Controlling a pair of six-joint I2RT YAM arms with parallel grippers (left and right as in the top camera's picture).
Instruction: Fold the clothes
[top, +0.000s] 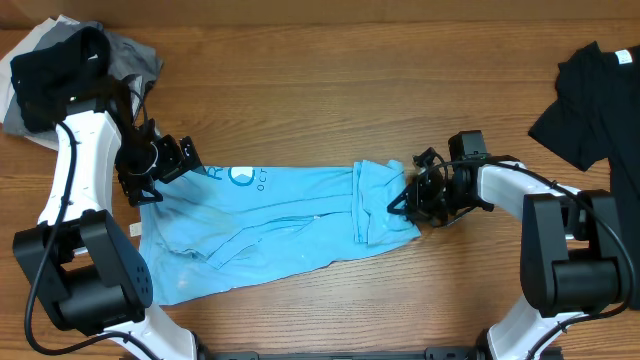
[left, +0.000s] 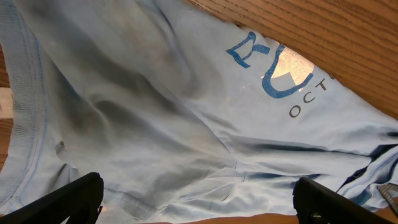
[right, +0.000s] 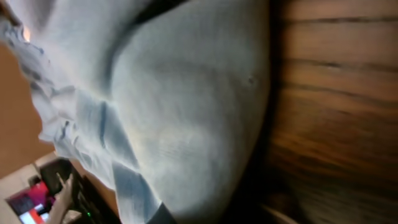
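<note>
Light blue T-shirt (top: 270, 225) lies flat along the middle of the wooden worktop (top: 330, 90), long axis left to right, surface wrinkled, with a slanting crease across the body. Blue print (top: 240, 177) shows near its upper left edge; the left wrist view reads it as large outlined letters with small dark lettering beside them. At the right end a sleeve or side panel is folded over onto the body. Left tool (top: 150, 185) sits over the shirt's upper left corner, jaws spread wide; in the wrist view both dark fingers (left: 71, 199) stand far apart at the bottom corners with cloth between and below them, nothing gripped. Right tool (top: 402, 198) is at the shirt's right edge, jaws closed down, tip on the folded cloth there and apparently pinching it; the right wrist view is filled by pale blue fabric bulging close to the lens, fingers not made out, wood grain to one side. Black garment (top: 590, 90) lies at the far right, well apart from the blue shirt. Grey and white garments (top: 135, 55) lie heaped at the top left corner, partly hidden by the left arm.
</note>
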